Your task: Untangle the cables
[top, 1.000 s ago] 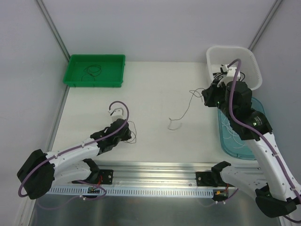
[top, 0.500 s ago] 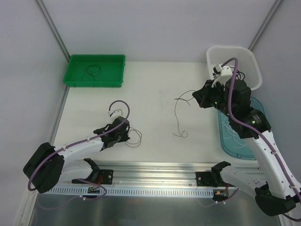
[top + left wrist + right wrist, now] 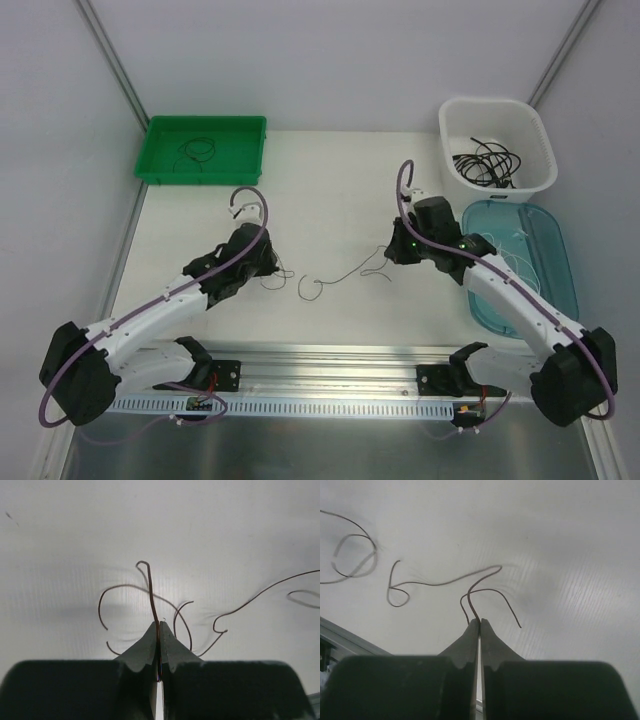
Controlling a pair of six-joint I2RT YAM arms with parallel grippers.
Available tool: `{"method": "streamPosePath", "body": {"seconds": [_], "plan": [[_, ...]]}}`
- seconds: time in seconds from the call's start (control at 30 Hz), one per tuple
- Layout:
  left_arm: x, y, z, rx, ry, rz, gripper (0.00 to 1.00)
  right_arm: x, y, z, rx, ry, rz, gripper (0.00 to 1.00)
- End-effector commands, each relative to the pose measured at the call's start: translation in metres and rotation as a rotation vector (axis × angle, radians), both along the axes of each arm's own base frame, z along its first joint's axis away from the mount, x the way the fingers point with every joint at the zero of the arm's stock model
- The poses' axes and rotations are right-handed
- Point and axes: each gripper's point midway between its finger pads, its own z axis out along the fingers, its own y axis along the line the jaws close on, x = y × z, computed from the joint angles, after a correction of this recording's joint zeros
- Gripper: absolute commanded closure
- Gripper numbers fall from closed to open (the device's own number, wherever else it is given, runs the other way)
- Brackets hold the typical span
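Note:
A thin dark cable [image 3: 345, 275] lies loosely on the white table between my two grippers, with a small loop at its left end [image 3: 308, 288]. My left gripper [image 3: 268, 264] is low over the table and shut on a thin dark wire [image 3: 150, 590], which curls in several short loops in front of the fingertips [image 3: 167, 635]. My right gripper [image 3: 392, 252] is also low and shut on the other thin cable end [image 3: 445, 583], pinched at its fingertips [image 3: 472, 630]. A further loop [image 3: 352, 555] lies to the left in the right wrist view.
A green tray [image 3: 160, 165] at the back left holds a coiled black cable [image 3: 197, 150]. A white basket [image 3: 530, 135] at the back right holds several black cables [image 3: 487, 163]. A teal tray [image 3: 545, 250] with thin white cords lies at the right. A metal rail [image 3: 330, 355] runs along the near edge.
My right arm came down and left from beside the white basket to the table's middle, laying the hanging cable flat. My left gripper shifted slightly upward with its wire.

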Motion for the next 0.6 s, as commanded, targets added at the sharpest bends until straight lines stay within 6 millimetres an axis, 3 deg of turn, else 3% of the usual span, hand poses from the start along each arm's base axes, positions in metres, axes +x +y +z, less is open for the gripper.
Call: {"method": "streamPosePath", "body": {"seconds": [0.0,0.07,0.13,0.2,0.33,0.43,0.57], "plan": [[0.018,0.011,0.059,0.031,-0.141,-0.001,1.0,0.004,0.021,-0.023,0.051,0.036,0.023,0.98],[0.023,0.019,0.076,0.044,-0.174,0.015,1.0,0.003,0.024,-0.047,0.023,0.086,0.021,0.96],[0.031,0.025,0.103,0.056,-0.231,0.022,1.0,0.0,0.031,-0.058,0.011,0.111,0.039,0.93],[0.039,0.034,0.13,0.068,-0.284,0.04,1.0,-0.006,0.037,-0.071,0.003,0.147,0.064,0.84],[0.053,0.052,0.173,0.086,-0.371,0.094,0.97,-0.016,0.049,-0.072,0.022,0.151,0.116,0.38],[0.068,0.069,0.199,0.119,-0.418,0.148,0.96,-0.022,0.049,-0.067,-0.005,0.117,0.143,0.2],[0.103,0.088,0.226,0.164,-0.44,0.203,0.95,-0.028,0.045,-0.056,-0.033,0.055,0.165,0.09]]}}
